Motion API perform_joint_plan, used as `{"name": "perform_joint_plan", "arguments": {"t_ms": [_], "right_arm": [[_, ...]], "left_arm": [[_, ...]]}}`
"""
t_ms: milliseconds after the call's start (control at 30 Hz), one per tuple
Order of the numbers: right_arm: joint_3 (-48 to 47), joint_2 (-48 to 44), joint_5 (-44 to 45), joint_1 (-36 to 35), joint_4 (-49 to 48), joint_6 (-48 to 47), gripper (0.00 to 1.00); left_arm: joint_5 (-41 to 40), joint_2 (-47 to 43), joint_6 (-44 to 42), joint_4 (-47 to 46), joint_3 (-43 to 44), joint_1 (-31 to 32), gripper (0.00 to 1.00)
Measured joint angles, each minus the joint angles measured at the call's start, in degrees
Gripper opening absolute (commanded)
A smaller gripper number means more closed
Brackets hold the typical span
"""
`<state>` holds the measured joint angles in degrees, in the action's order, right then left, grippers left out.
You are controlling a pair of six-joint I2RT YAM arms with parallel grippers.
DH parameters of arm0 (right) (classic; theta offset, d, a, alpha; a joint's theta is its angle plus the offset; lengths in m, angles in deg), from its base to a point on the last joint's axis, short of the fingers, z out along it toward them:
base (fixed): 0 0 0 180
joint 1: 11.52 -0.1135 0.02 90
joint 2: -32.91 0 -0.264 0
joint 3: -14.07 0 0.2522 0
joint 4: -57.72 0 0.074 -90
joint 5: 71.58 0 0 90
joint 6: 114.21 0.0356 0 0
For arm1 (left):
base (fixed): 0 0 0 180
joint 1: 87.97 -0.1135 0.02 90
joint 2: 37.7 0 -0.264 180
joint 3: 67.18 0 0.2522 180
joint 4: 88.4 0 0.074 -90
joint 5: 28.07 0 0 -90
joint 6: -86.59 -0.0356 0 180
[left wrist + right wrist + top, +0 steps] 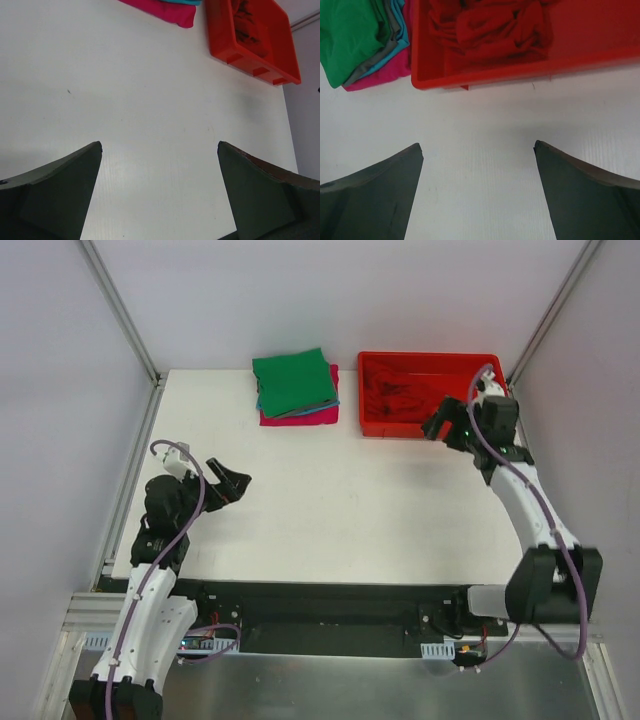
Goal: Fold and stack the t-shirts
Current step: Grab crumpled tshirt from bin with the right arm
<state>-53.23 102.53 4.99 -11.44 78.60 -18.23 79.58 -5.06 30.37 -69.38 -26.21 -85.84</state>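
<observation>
Lying in the bin [485, 79], 1 red t-shirt [490, 30] is seen beside 4 folded t-shirts [295, 385]; left gripper [160, 145] and right gripper [478, 145] are held spread apart.

This was a robotics lab cell: plain white flat surface [330, 515], blank white wall panels [50, 360] on grey aluminium posts [121, 312], white cabled robot arms [530, 502] bolted at its edge.

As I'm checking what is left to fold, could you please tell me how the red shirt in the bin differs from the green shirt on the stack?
The red shirt is crumpled, while the green shirt is folded flat. The red shirt sits inside the bin, whereas the green shirt tops a stack on the table. Both are plain-coloured cloth.
</observation>
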Motion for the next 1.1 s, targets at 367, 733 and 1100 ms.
{"name": "perform_joint_plan", "arguments": {"t_ms": [367,733,1100], "right_arm": [[-53.2,47.6,14.0,-9.3,12.0,-12.3,0.96],[-73.8,71.1,16.7,-12.2,23.0,-16.4,0.01],[-75.6,58.0,17.3,-12.3,22.6,-17.3,0.01]], "left_arm": [[1.9,5.7,-1.2,-6.5,-0.9,0.0,0.99],[1.9,8.9,-1.5,-8.1,-0.9,0.0,0.99],[5.7,1.2,-0.2,-8.1,-1.0,0.0,0.99]]}}
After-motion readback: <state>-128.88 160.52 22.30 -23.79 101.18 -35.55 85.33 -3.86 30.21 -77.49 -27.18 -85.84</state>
